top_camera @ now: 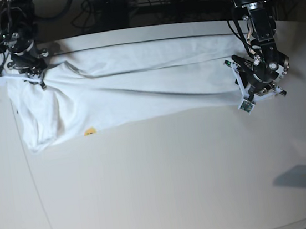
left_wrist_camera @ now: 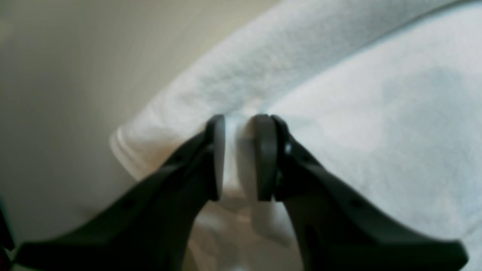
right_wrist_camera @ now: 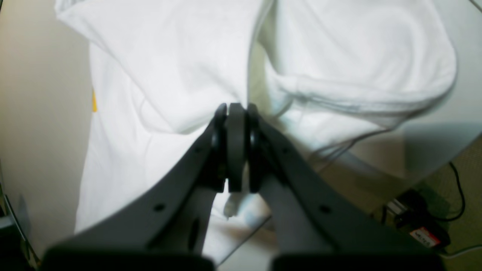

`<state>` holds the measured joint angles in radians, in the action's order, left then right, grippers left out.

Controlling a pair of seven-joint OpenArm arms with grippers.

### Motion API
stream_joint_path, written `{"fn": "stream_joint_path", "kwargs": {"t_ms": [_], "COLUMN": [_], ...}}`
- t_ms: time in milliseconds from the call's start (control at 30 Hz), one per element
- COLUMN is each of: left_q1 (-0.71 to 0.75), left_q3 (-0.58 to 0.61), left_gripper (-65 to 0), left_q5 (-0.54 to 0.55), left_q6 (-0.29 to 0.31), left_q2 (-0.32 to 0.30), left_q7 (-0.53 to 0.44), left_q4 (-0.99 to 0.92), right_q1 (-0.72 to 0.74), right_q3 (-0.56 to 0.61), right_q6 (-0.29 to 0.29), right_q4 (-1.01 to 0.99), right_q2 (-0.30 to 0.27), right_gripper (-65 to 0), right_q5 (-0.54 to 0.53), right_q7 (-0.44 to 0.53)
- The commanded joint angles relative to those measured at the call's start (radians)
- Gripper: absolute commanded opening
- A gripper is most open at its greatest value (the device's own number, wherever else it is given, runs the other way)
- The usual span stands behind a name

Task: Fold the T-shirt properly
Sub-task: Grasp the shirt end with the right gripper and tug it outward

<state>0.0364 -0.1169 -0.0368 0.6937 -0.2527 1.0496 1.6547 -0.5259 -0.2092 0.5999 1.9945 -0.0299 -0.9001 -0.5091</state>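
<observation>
Across the top of the base view, the T-shirt (top_camera: 138, 83) lay stretched between both arms. The left gripper (left_wrist_camera: 239, 158) pinched cloth between narrowly parted jaws; the right gripper (right_wrist_camera: 236, 146) was clamped tight on an edge. This looked like a lengthwise fold, next calling for an even carry toward the near edge.

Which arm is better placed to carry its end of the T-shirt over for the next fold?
Probably the left gripper: its fingers pinch the T-shirt at a flat hemmed end, while the right gripper holds a bunched, hanging end.

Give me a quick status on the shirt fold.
Left pincer clamped on T-shirt edge. Right pincer shut on fabric. Shirt stretched between them. Nothing blocking.
</observation>
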Motion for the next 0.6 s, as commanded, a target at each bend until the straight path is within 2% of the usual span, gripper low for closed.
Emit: {"fn": "stream_joint_path", "kwargs": {"t_ms": [0, 233, 367, 500, 567], "left_q1": [-0.008, -0.008, -0.008, -0.008, -0.008], "left_q3": [0.000, 0.000, 0.000, 0.000, 0.000], "left_gripper": [-50.9, -50.9, -50.9, -50.9, -50.9], "left_q5": [-0.005, -0.005, -0.005, -0.005, -0.005], "left_q6": [0.004, 0.004, 0.004, 0.004, 0.004], "left_q2": [-0.010, -0.010, -0.010, -0.010, -0.010], "left_q7": [0.005, 0.005, 0.005, 0.007, 0.007], "left_q4": [0.006, 0.006, 0.006, 0.006, 0.006], "right_q1": [-0.006, -0.006, 0.011, 0.011, -0.001], "right_q3": [-0.006, 0.000, -0.002, -0.009, -0.034], "right_q6": [0.001, 0.002, 0.002, 0.004, 0.004], "right_q4": [0.022, 0.019, 0.019, 0.019, 0.019], "right_q2": [-0.006, -0.008, -0.006, -0.005, -0.003], "right_gripper": [-65.0, -65.0, -57.7, -56.1, -56.1], "right_q5": [0.006, 0.005, 0.003, 0.003, 0.003], "right_q7": [0.034, 0.013, -0.044, -0.030, 0.019]}}
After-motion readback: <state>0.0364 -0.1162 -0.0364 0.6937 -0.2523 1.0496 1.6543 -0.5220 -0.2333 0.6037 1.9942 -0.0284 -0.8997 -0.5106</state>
